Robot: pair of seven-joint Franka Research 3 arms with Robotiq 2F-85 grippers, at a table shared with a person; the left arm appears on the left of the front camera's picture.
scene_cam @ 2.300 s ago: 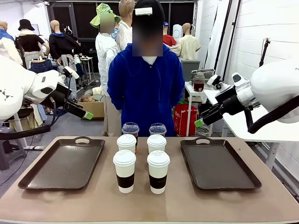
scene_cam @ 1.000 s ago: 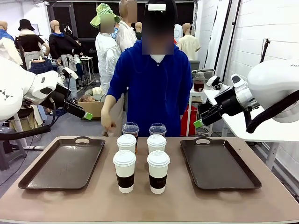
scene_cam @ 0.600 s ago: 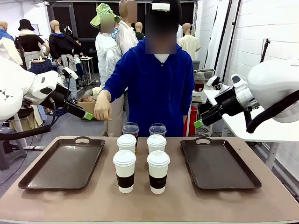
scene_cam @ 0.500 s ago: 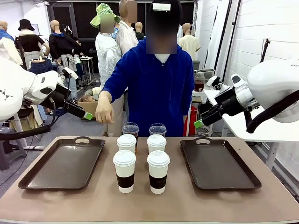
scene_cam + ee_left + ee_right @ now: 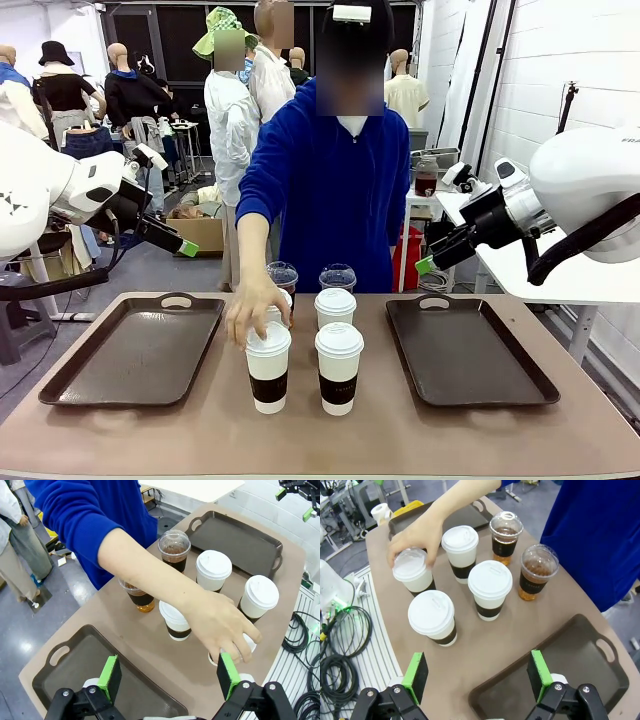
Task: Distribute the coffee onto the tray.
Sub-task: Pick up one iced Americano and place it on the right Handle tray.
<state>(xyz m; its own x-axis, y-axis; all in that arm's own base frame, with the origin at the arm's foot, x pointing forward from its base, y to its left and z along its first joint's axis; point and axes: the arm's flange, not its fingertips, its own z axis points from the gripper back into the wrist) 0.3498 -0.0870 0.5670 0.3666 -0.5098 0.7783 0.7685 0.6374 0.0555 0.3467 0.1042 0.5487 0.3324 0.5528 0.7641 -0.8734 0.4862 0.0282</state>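
Note:
Four white lidded cups with brown sleeves stand in a square at the table's middle, with two clear cups of brown drink (image 5: pixel 338 276) (image 5: pixel 538 571) behind them. A person's hand (image 5: pixel 256 312) (image 5: pixel 220 625) grips the lid of the front left cup (image 5: pixel 267 372) (image 5: pixel 412 574). The front right cup (image 5: pixel 339 368) and back right cup (image 5: pixel 335 308) stand untouched. My left gripper (image 5: pixel 185 247) (image 5: pixel 169 677) hangs open above the table's left, high over the cups. My right gripper (image 5: pixel 425 263) (image 5: pixel 477 675) hangs open above the right side, holding nothing.
A dark tray (image 5: pixel 130 355) lies left of the cups and another dark tray (image 5: pixel 470 355) lies right of them, both bare. The person in a blue top stands at the far edge, arm stretched over the back left cups.
The person's hand has reached forward onto the front left cup's lid. Neither arm has moved and the cups stand where they were.

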